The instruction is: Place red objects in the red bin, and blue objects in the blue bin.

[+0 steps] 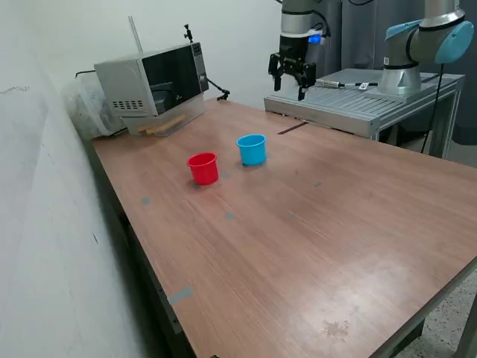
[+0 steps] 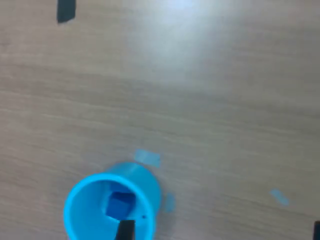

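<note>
The red cup [image 1: 203,168] and the light blue cup [image 1: 252,149] stand upright side by side on the wooden table [image 1: 313,224]. In the wrist view the light blue cup [image 2: 111,209] holds at least one dark blue cube [image 2: 120,204]. No red cubes show, and the red cup's inside is hidden. My gripper [image 1: 289,88] hangs high above the back of the table, to the exterior view's right of the blue cup, open and empty. Its fingertips [image 2: 125,231] just show at the wrist picture's edge.
A microwave [image 1: 156,82] stands at the table's back corner on the exterior view's left. A raised metal platform [image 1: 350,101] with a second arm [image 1: 417,45] is behind the table. Small blue tape marks [image 2: 147,157] dot the wood.
</note>
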Controlling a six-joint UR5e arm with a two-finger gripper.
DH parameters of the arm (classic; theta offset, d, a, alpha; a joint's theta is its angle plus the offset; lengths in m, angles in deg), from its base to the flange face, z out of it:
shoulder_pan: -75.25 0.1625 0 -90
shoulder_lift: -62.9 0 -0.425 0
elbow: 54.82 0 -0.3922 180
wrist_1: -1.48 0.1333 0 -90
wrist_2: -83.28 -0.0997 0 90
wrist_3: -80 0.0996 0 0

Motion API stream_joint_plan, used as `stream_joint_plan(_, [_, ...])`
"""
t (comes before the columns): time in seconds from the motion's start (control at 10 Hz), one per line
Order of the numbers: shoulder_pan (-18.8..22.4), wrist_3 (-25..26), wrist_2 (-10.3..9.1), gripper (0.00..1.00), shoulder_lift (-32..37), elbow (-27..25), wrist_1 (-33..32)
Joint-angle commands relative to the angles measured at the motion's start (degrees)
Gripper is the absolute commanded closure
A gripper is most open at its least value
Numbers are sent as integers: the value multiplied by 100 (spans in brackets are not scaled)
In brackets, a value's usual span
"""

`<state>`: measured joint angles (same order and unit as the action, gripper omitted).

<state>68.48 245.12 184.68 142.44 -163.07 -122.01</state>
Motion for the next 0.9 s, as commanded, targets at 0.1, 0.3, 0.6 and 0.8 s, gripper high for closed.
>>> stream_joint_plan(0.1, [518,608,-68,0,1475,163,1775])
stream_joint_plan(0.3, [554,756,-68,0,1722,793,2615])
stream_joint_plan(0.6, [545,819,-60,0,1916,1868,3444])
stream_joint_plan(0.8, [475,828,-68,0,1943,1862,3604])
